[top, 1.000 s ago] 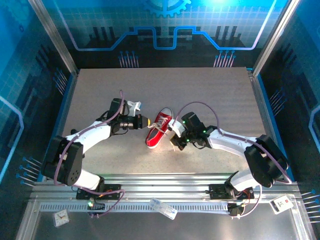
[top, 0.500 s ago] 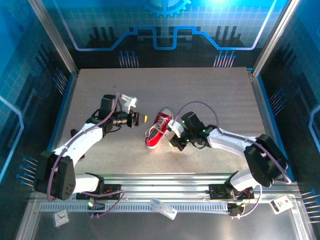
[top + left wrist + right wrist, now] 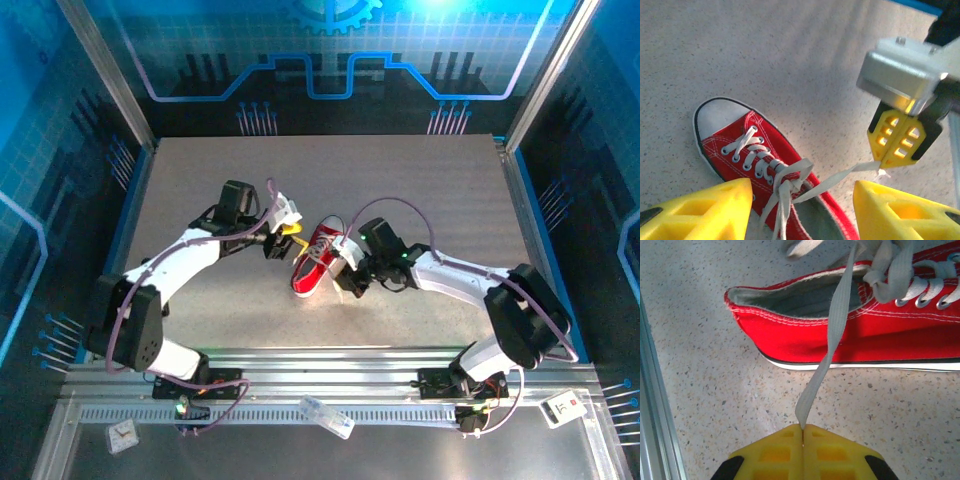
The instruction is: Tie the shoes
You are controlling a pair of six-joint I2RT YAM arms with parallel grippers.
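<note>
A small red sneaker (image 3: 313, 263) with a white sole and toe cap lies mid-table, toe toward the far edge. In the left wrist view the shoe (image 3: 740, 142) shows a loose crossing of white laces (image 3: 785, 182) over its tongue. My left gripper (image 3: 283, 240) hovers just above the shoe's left side, and its yellow fingers (image 3: 702, 210) stand wide open, holding nothing. My right gripper (image 3: 349, 277), at the shoe's right, is shut on the end of one lace (image 3: 829, 347). That lace runs taut from the knot to the closed fingertips (image 3: 790, 447). The right gripper (image 3: 900, 145) also appears in the left wrist view.
The speckled grey table (image 3: 400, 190) has free room behind and to both sides of the shoe. A metal rail (image 3: 330, 365) runs along the near edge, with a small white part (image 3: 328, 415) on it. Blue walls enclose the workspace.
My left gripper has opened, pulled away to the left, then come back close over the shoe. The right gripper stayed shut on its lace, shifting slightly toward the shoe.
</note>
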